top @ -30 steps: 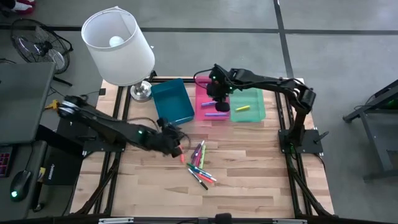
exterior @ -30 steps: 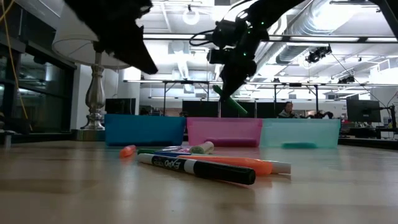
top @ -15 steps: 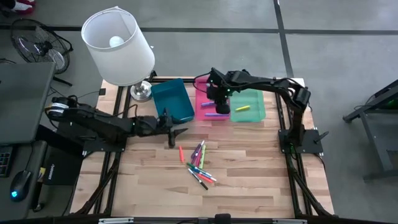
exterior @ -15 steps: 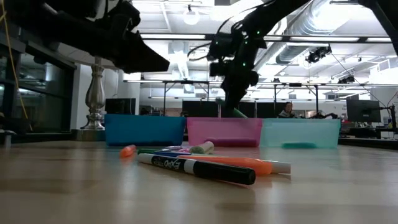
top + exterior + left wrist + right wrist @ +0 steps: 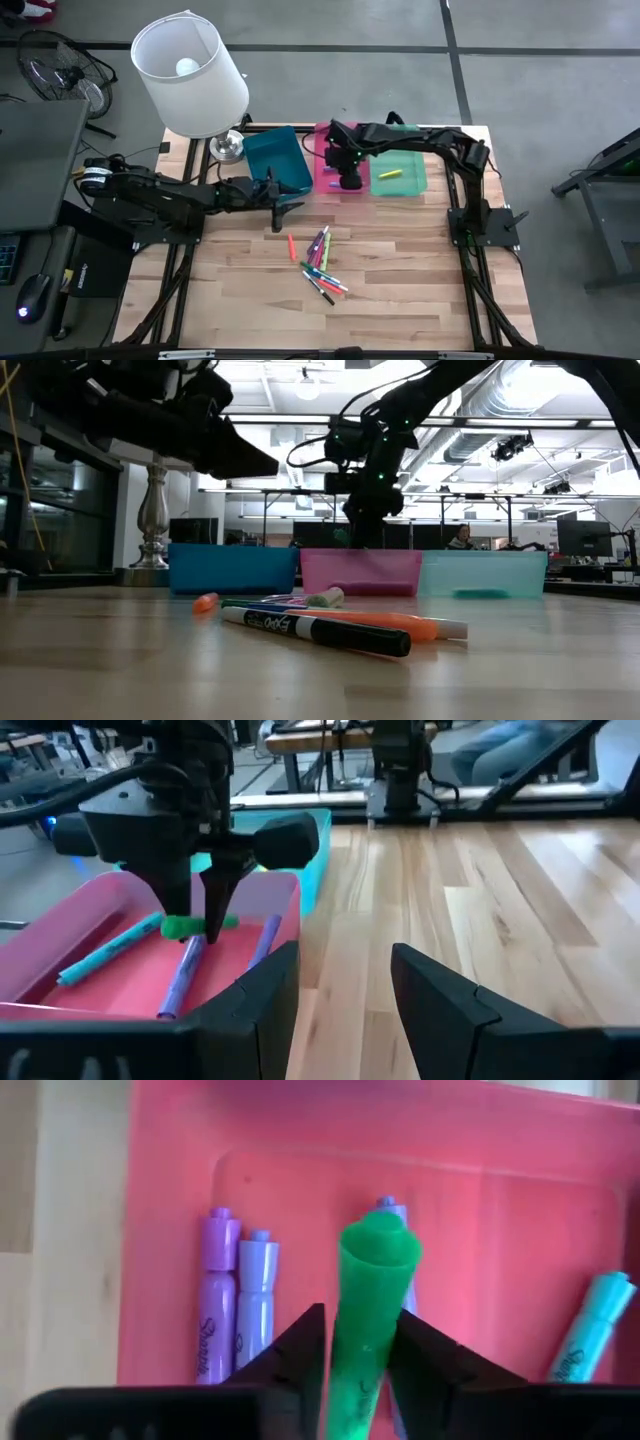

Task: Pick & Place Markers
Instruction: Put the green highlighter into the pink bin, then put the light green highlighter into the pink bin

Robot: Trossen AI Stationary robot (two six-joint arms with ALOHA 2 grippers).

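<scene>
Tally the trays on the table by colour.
Blue tray: 1
Pink tray: 1
Green tray: 1
Total: 3

We see our right gripper point(image 5: 203, 910) lowered, fingers pointing straight down and still flanking a short green marker pen point(image 5: 368, 1312). Our left gripper point(image 5: 281, 208) hangs level above the surface, fingers apart and empty.
</scene>
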